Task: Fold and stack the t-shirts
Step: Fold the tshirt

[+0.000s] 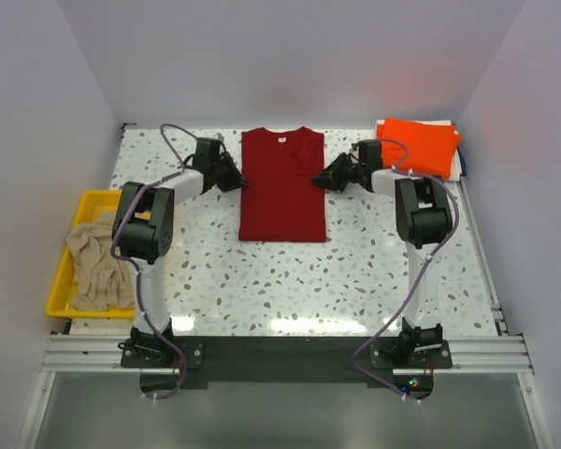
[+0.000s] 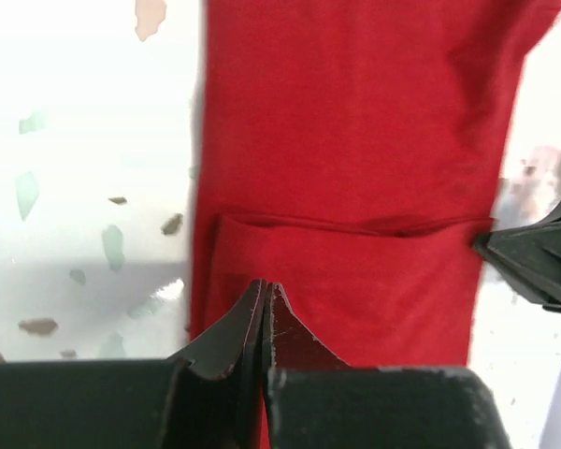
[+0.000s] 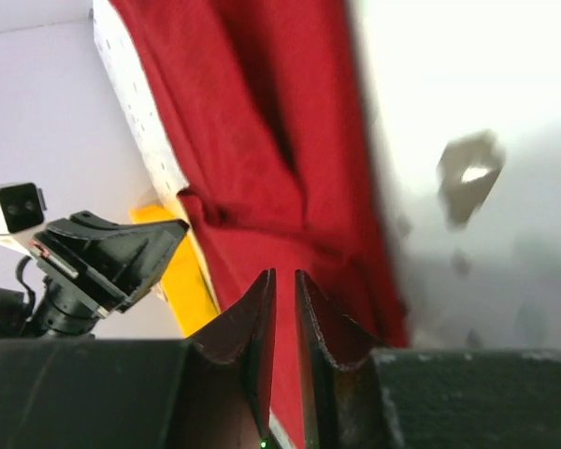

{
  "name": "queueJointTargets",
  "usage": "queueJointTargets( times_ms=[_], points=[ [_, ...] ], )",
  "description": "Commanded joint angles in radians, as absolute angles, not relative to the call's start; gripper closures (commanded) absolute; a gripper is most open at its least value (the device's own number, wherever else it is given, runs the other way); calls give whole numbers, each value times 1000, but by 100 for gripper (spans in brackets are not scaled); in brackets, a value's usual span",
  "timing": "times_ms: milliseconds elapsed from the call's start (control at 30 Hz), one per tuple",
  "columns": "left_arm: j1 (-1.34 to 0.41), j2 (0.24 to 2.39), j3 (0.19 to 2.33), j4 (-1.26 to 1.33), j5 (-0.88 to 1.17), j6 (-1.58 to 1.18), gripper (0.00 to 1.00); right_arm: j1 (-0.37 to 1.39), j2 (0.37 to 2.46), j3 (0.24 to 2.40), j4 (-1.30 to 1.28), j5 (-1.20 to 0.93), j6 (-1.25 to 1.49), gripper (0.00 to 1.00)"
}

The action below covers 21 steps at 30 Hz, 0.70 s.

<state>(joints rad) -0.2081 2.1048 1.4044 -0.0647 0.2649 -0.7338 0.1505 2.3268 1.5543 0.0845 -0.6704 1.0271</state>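
Noted dark red t-shirt [image 1: 282, 187] flat at 12 o'clock on bench [image 1: 262, 281], sleeves tucked. Found left pincer [image 1: 240, 180] shut and empty over its 9 o'clock edge. Found right pincer [image 1: 319, 176] nearly closed at 3 o'clock, grip untellable. Judged hand placement symmetric.

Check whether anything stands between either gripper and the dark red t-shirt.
Nothing visible does: the left gripper and the right gripper each sit right at a side edge of the dark red t-shirt.
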Motion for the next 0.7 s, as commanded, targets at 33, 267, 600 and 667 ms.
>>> queueJointTargets(
  times_ms=[33, 267, 600, 667],
  points=[
    [-201, 1896, 1364, -67, 296, -762, 94, 159, 2073, 1442, 55, -641, 974, 78],
    [-282, 1632, 1062, -51, 259, -844, 94, 257, 1794, 1061, 101, -580, 943, 75],
    [-364, 1468, 646, 124, 190, -900, 94, 305, 1741, 744, 238, -551, 937, 75],
    [-362, 1489, 629, 127, 184, -891, 96, 290, 1766, 706, 281, -574, 943, 75]
  ],
)
